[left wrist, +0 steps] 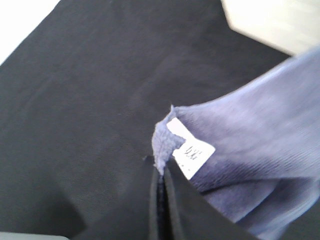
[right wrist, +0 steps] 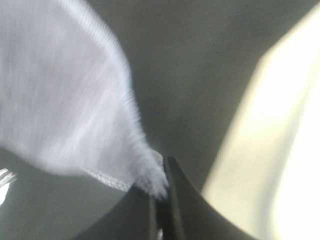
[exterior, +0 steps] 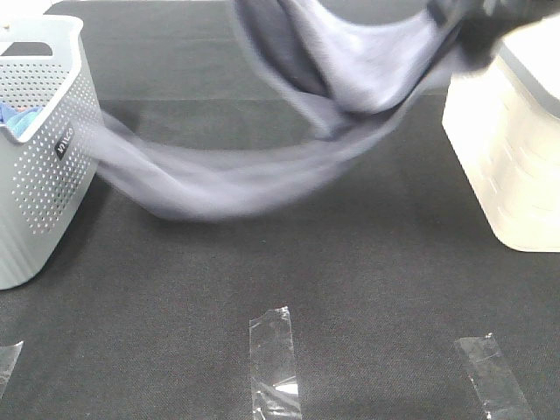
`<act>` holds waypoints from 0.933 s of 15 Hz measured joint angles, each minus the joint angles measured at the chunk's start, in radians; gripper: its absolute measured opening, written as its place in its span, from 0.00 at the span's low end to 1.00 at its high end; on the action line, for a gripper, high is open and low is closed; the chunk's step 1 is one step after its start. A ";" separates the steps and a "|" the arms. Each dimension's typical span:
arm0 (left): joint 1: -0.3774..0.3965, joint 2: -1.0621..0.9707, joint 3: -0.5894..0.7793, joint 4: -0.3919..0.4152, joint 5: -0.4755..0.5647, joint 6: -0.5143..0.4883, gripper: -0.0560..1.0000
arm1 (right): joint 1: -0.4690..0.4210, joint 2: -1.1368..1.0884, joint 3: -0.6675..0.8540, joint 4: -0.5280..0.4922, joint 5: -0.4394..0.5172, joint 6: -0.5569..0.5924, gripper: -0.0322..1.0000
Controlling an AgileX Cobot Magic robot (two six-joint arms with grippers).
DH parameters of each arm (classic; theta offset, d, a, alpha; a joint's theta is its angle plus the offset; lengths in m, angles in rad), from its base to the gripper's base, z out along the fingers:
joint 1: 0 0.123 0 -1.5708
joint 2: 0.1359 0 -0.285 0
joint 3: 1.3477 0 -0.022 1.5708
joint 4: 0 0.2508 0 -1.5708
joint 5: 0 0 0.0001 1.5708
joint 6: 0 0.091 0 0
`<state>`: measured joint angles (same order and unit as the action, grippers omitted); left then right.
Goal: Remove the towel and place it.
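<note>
Left gripper (left wrist: 160, 172) has its dark fingers pressed together, pinching a corner of the towel (left wrist: 250, 135) right beside a small white sewn-in label (left wrist: 191, 155). The print on the label is too blurred to read. Right gripper (right wrist: 161, 187) is clamped tight too, its tips biting the stitched hem at another fuzzy corner.

From the high camera both grippers are mostly lost. The left one is cut off past the far edge, and only a dark smear at the far right marks the right arm (exterior: 477, 31).

Between them the towel hangs in the air, a soft-piled grey-lavender terry sheet. It is bunched in a deep swag at the far middle, with a long tail sagging to the left. Blur smears that tail, so whether it touches the table (exterior: 350, 289) or the basket (exterior: 44, 175) cannot be told.

The basket is grey plastic with rows of small holes. It stands at the left, cropped by the frame, with a scrap of bright blue cloth (exterior: 22, 115) showing inside. At the right sits a pale cream bin (exterior: 507, 166), boxy and washed out by glare.

The table wears black woven fabric. Strips of clear tape (exterior: 273, 359) gleam along the near edge, and the leftmost is half cut off.
</note>
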<state>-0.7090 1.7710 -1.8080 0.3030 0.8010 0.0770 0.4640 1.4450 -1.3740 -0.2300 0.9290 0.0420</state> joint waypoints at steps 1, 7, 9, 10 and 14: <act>0.020 0.025 0.000 0.018 -0.041 -0.003 0.05 | 0.000 0.029 -0.067 -0.043 0.015 0.018 0.03; 0.274 0.094 -0.002 0.038 -0.719 -0.003 0.05 | 0.000 0.361 -0.562 -0.347 -0.133 0.022 0.03; 0.331 0.092 -0.031 0.038 -0.927 -0.003 0.05 | 0.000 0.420 -0.703 -0.413 -0.207 0.026 0.03; 0.358 0.089 -0.068 0.038 -1.018 -0.003 0.05 | 0.000 0.441 -0.786 -0.451 -0.245 0.036 0.03; 0.407 0.077 -0.169 0.040 -1.110 -0.003 0.05 | -0.026 0.447 -0.917 -0.484 -0.416 0.118 0.03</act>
<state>-0.3020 1.8480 -1.9770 0.3430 -0.3090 0.0740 0.4380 1.8920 -2.2910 -0.7140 0.5130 0.1600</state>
